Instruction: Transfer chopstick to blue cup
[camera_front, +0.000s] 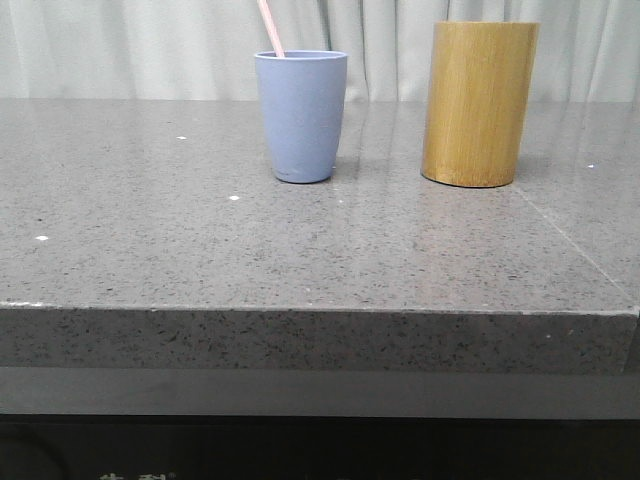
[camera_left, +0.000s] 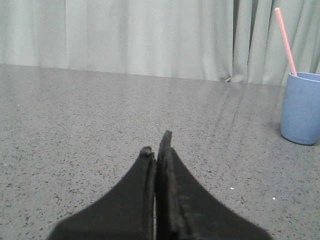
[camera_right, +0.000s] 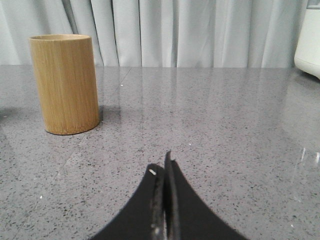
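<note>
Left pincer (camera_left: 159, 142) clenched, fingers pressed together, nothing between them, low over the bare tabletop (camera_left: 75, 125). Right pincer (camera_right: 164, 165) also clenched, nothing held, over the tabletop.

Chopstick (camera_front: 270, 27) stands in the cup (camera_front: 300, 116). Long axis is steep but not vertical: in the front view the upper end leans toward the robot's left and runs out of the top of frame; the lower end is hidden inside the cup. It meets the rim on the cup's left side. The left wrist view shows the free pink tip (camera_left: 277, 9) above the cup (camera_left: 301, 107), well apart from the left pincer.

Cup is upright on the tabletop, toward the far edge, about centre. Bamboo cylinder (camera_front: 479, 104) stands upright to its right, taller and wider, with a clear gap between them. In the right wrist view the cylinder (camera_right: 65, 82) is well apart from the right pincer.

Tabletop is grey speckled stone, glossy, with faint reflections and a few white flecks. Pale pleated curtain (camera_front: 130, 45) hangs behind. A white object (camera_right: 309, 42) sits at the edge of the right wrist view; can't tell what it is.
</note>
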